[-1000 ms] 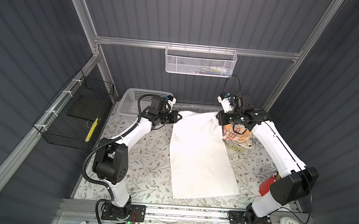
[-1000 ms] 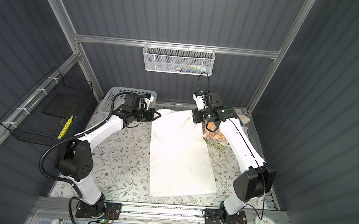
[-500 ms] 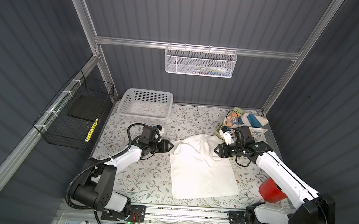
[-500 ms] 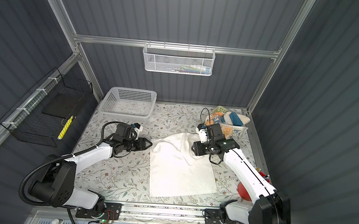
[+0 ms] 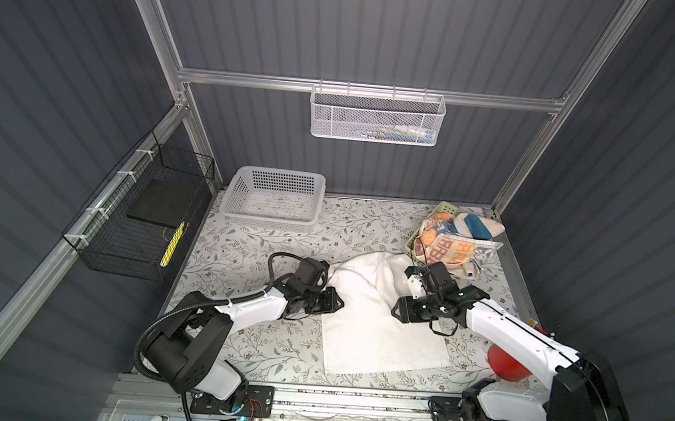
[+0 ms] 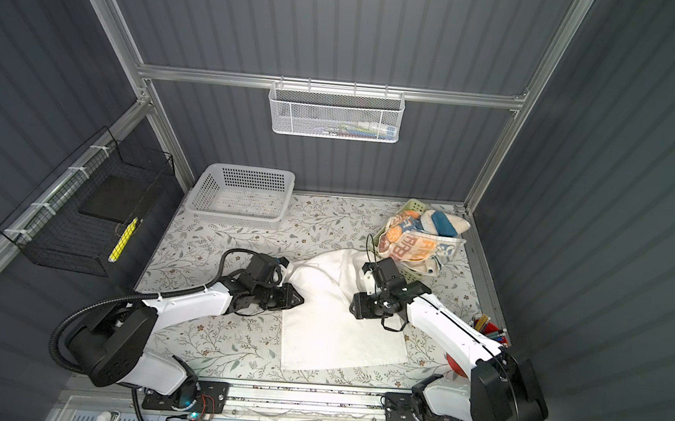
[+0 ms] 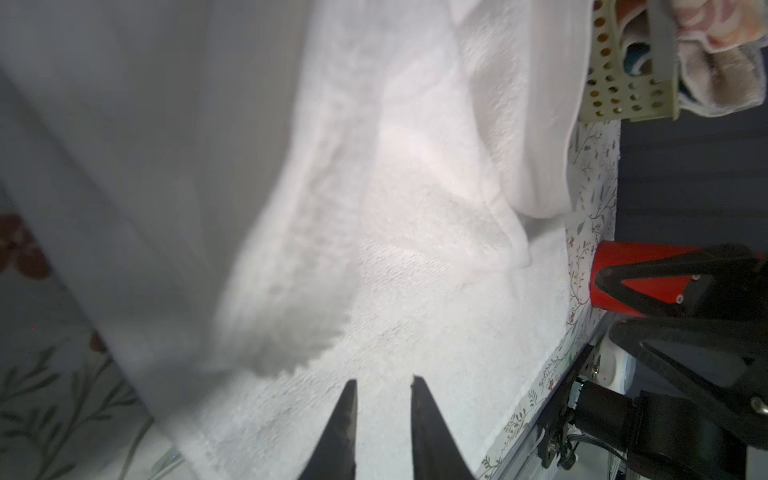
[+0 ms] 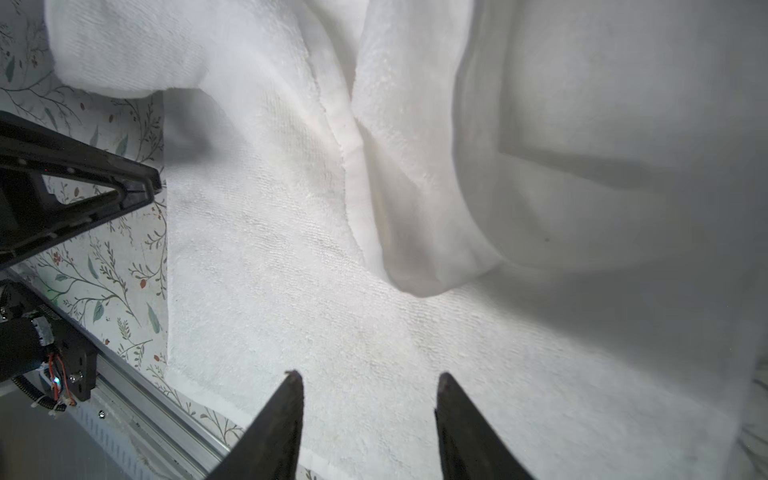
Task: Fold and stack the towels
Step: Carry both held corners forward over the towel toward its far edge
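Your white towel (image 8: 374,353) is matt terry cloth, its looped pile rough and fuzzy. Under it, the table covering (image 5: 274,339) looks smooth and printed. At the tabletop's far left corner your basket (image 5: 273,182) is perforated pale plastic; the frame rails (image 5: 255,80) are satin metal.

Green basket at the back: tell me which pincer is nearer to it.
Right. The right pincer hovers over the white towel, in front of the green basket; the left pincer is at that towel's left edge, farther off.

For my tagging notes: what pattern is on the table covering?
Table covering: pale, green leafy sprigs, small red flowers; best in right wrist view.
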`<state>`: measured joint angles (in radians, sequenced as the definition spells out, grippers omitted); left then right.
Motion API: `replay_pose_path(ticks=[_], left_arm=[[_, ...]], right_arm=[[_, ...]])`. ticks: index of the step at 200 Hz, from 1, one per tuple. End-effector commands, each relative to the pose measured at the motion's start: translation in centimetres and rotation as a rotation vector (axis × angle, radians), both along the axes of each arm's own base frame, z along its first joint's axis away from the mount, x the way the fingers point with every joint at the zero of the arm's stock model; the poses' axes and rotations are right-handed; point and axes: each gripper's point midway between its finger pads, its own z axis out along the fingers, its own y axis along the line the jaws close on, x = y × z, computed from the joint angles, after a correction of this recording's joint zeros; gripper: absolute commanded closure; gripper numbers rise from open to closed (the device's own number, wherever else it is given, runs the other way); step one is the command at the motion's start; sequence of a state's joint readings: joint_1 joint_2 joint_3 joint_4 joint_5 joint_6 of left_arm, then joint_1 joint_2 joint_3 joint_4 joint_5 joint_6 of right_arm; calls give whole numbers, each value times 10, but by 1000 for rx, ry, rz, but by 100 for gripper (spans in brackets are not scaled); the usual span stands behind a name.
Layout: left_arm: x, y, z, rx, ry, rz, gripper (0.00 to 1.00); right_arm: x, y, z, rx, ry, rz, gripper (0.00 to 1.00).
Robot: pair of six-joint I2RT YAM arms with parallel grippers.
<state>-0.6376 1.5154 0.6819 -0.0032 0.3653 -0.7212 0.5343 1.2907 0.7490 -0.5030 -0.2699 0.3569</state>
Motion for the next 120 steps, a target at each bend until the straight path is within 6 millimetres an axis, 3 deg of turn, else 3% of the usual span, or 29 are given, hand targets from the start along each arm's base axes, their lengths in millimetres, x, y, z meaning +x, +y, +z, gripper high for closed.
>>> replay_pose_path(ticks=[1,45,72,101,120], left_arm=[[0,6,-23,45,69,58,76],[13,34,-46,265,135,49,73],[28,64,-53,319,182,65,72],[54,86,-38,373,119,68,72],[71,85,-23,377,72,60,71]], right_arm=[[-2,17,-11,33,17,-13,50],[-15,68,-26,80,72,64,57],[-18,102,-14,149,95,115,55],[11,124,28,173,-11,158,47],[49,131,51,136,-118,155,44]])
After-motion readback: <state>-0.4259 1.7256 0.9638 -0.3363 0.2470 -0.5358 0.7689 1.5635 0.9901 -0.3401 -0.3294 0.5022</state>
